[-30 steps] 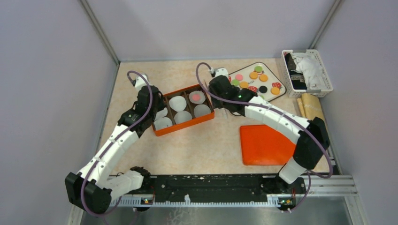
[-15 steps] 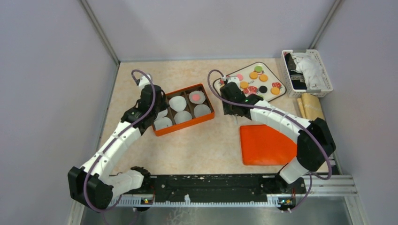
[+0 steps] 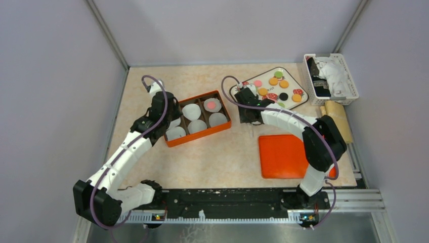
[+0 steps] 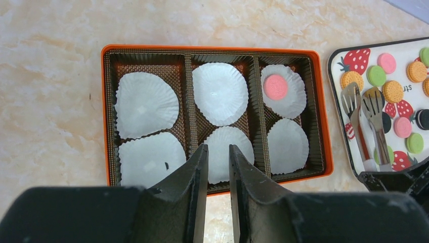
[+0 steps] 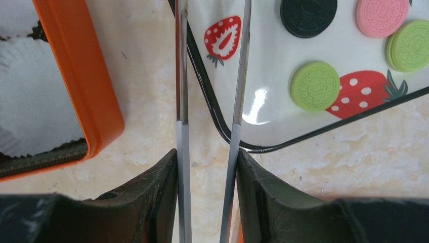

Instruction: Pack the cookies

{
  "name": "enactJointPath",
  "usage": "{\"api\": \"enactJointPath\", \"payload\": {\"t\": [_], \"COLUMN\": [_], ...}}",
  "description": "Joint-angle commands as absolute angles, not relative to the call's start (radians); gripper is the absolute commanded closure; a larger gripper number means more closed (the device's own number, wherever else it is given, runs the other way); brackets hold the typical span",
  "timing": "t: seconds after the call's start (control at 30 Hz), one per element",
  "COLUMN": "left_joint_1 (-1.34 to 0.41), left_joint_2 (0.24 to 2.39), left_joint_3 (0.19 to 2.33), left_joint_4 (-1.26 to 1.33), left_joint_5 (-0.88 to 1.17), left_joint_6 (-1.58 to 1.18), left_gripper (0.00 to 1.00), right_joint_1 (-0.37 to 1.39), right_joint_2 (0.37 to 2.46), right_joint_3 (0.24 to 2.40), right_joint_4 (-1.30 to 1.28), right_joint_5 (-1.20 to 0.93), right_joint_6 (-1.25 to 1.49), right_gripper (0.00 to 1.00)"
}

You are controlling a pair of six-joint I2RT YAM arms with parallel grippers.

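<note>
cookies (image 3: 273,81): lie loose on the tray, right of the box; orange, green, pink and black ones show
pink cookie (image 4: 275,87): alone in a paper cup in the box's far right compartment, same spot as a second ago
tray (image 5: 273,61): white with printed strawberries, just right of the box, a strip of table between them
tongs (image 5: 182,147): two metal arms pinched between the right fingers, tips reaching over the tray's corner nearest the box
right gripper (image 5: 207,157): clamped on the tongs; a second ago it hung higher, now it sits lower, at the tray's edge
right arm: elbow folded in closer to the box than a second ago
box (image 4: 104,116): orange, six compartments; unmoved
cups (image 4: 146,104): white paper, one per compartment, five of them bare
left gripper (image 4: 217,149): over the box's left end, fingers a narrow gap apart, nothing between them; slightly farther back than a second ago
lid (image 3: 283,157): orange, flat on the table, right of and nearer than the box; unmoved
</note>
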State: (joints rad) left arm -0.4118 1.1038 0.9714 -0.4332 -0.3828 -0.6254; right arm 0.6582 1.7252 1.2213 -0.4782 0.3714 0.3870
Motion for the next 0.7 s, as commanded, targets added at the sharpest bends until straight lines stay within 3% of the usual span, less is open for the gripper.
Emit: {"api": "enactJointPath", "payload": {"t": [0.0,0.43,0.57,0.67], "left_joint_1": [-0.407,-0.407,-0.407,-0.407], "left_joint_2": [1.093,1.079,1.072,1.064], "left_joint_3": [0.973,0.966,0.966,0.968], "left_joint_4": [-0.402,-0.409,-0.414,-0.42], "left_joint_5": [-0.395,-0.389,-0.392,-0.397], "left_joint_6": [-0.623,-0.624,-0.624,-0.623], "left_gripper": [0.72,0.72,0.72,0.72], "right_joint_1": [0.634,0.606,0.605,0.606], "right_joint_2": [1.754,1.841,1.854,1.845], "right_joint_3": [1.33,1.43,1.445,1.458], "right_joint_4": [-0.426,-0.474,-0.47,-0.463], "right_joint_5": [0.362,0.339,0.346,0.355], "right_joint_6": [0.381,0.387,0.384,0.375], "right_gripper": [0.59,0.58,0.64,0.73]}}
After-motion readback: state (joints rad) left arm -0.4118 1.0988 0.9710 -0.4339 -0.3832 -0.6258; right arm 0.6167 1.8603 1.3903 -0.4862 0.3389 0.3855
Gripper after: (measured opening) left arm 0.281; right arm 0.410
